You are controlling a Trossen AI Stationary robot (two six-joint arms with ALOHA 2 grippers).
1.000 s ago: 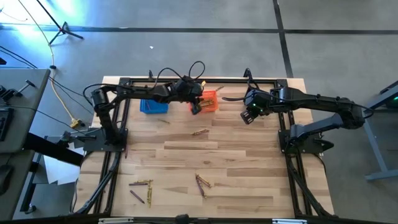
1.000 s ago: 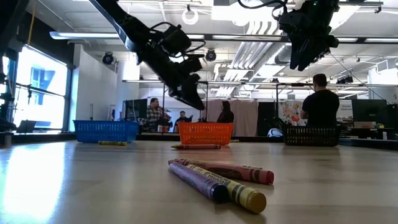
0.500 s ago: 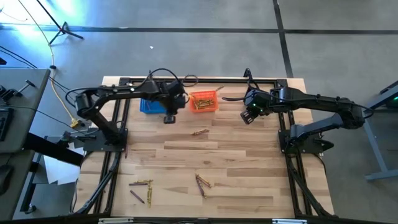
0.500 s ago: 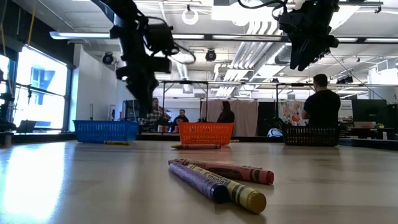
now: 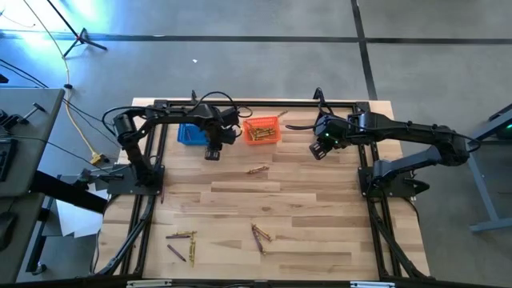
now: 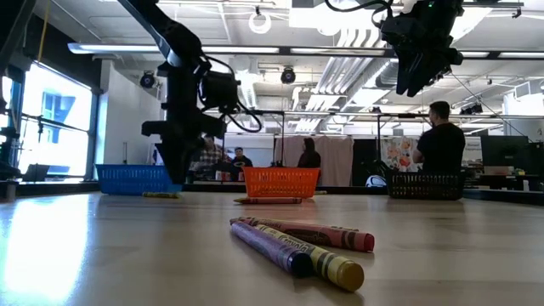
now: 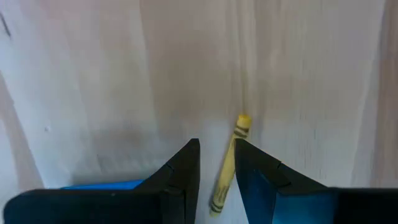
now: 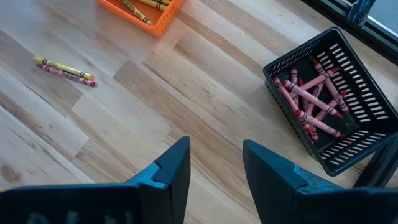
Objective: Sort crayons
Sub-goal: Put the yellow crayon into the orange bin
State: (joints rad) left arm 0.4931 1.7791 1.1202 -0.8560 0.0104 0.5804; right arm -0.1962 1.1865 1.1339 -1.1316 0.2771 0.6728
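My left gripper (image 5: pixel 213 153) (image 7: pixel 216 163) is open and points down at the table, just in front of the blue basket (image 5: pixel 190 134). A yellow crayon (image 7: pixel 229 163) lies flat on the wood, in line with the gap between the fingers. It also shows in the low view (image 6: pixel 153 195). My right gripper (image 5: pixel 320 149) (image 8: pixel 215 157) is open and empty, held high right of the orange basket (image 5: pixel 262 130). More crayons lie at mid-table (image 5: pixel 258 170) and near the front edge (image 5: pixel 260 234) (image 5: pixel 182 237).
The orange basket (image 8: pixel 144 9) holds yellow crayons. The black basket (image 8: pixel 329 102) holds reddish crayons near the table's far right corner. A yellow and a red crayon (image 8: pixel 65 68) lie side by side. People stand in the room beyond the table (image 6: pixel 440 140).
My left gripper has gone from over the orange basket toward the table's left, turned until its fingers point down, and come down in front of the blue basket, above the yellow crayon.
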